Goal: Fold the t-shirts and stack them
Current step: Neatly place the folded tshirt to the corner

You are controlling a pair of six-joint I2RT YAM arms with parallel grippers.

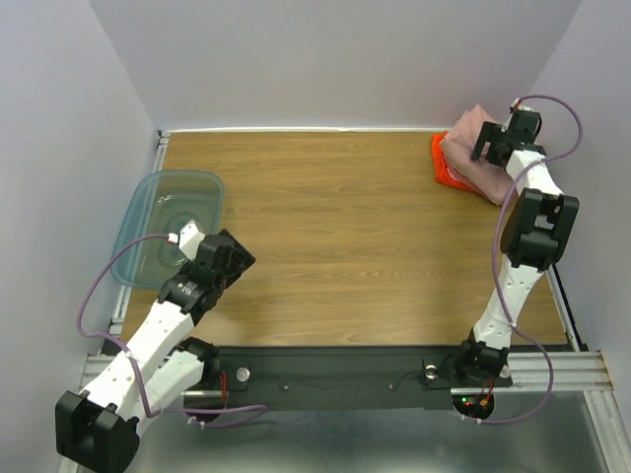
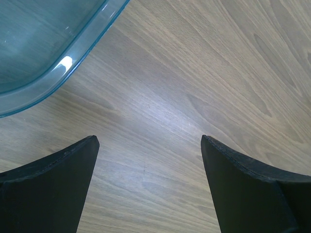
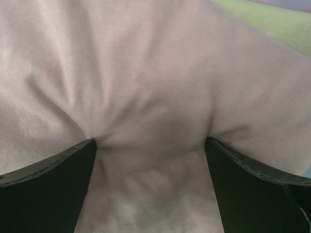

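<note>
A dusty-pink t-shirt (image 1: 469,138) lies folded on top of an orange one (image 1: 442,166) in a stack at the far right corner of the table. My right gripper (image 1: 490,148) is on this stack. In the right wrist view its jaws are wide apart and pressed down into the pink fabric (image 3: 146,73), which bulges and creases between the fingertips (image 3: 150,141). A pale yellow-green cloth edge (image 3: 274,22) shows behind it. No chest print is visible. My left gripper (image 1: 240,258) is open and empty, low over bare wood (image 2: 149,141) next to the bin.
A clear teal plastic bin (image 1: 212,189) stands at the left table edge, and its rounded corner shows in the left wrist view (image 2: 58,63). Grey walls close in the table at the back and both sides. The wooden table top (image 1: 335,227) spans the middle.
</note>
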